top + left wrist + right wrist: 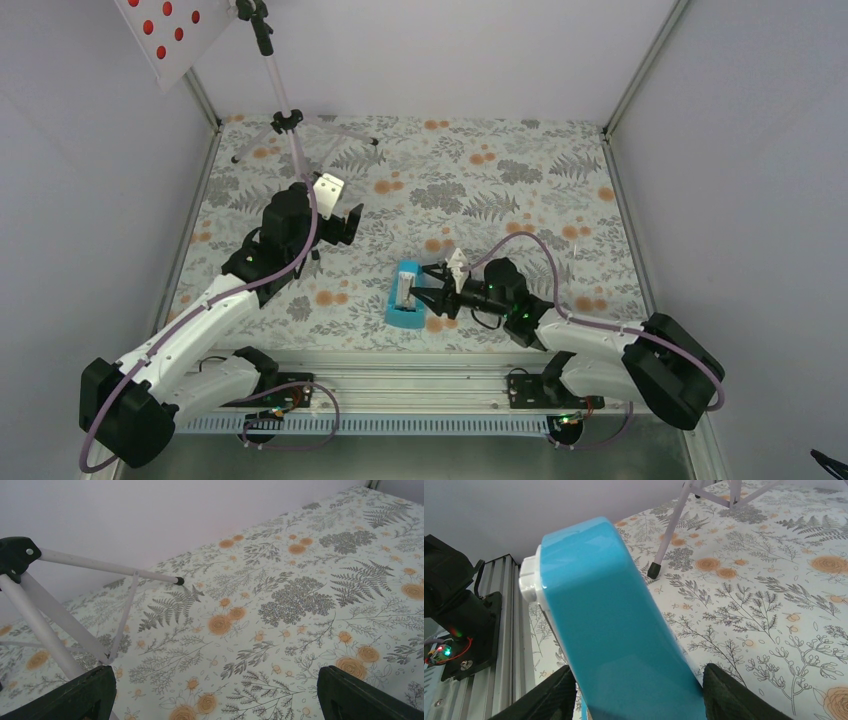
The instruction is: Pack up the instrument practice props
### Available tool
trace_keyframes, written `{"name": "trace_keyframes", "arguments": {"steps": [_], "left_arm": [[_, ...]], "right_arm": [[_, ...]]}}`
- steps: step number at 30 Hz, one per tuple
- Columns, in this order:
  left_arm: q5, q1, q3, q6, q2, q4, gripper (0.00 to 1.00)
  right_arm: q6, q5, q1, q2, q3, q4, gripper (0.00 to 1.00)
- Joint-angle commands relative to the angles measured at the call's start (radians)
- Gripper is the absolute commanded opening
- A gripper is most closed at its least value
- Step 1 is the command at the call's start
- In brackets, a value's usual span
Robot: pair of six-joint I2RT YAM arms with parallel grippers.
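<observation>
Metronome (404, 297) sits lower centre of the top view. The right gripper (430, 291) straddles it, fingers (544, 695) at either flank; we cannot tell whether they clamp. Left gripper (345, 216) spread wide, holding nothing, just beside the music stand (281, 92) pole, upper left.

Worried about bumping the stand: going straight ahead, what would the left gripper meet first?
Likely the bare table, with the wall beyond; the stand legs sit left of the left gripper line, though depth is unclear.
</observation>
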Motion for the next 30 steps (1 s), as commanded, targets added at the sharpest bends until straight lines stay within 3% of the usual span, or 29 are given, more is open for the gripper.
{"name": "trace_keyframes", "arguments": {"steps": [1, 22, 26, 30], "left_arm": [[-0.008, 0.006, 0.033, -0.003, -0.006, 0.003, 1.0], [-0.006, 0.006, 0.031, -0.001, -0.007, 0.002, 1.0], [-0.006, 0.006, 0.031, -0.003, -0.006, 0.002, 1.0], [-0.007, 0.006, 0.031, -0.003, -0.007, 0.001, 1.0]], "right_arm": [[0.021, 0.04, 0.006, 0.024, 0.037, -0.037, 0.59], [0.061, 0.076, 0.006, 0.056, 0.115, -0.125, 0.7], [0.063, 0.074, 0.006, 0.058, 0.121, -0.137, 0.77], [0.058, 0.055, 0.006, 0.043, 0.119, -0.138, 0.92]]}}
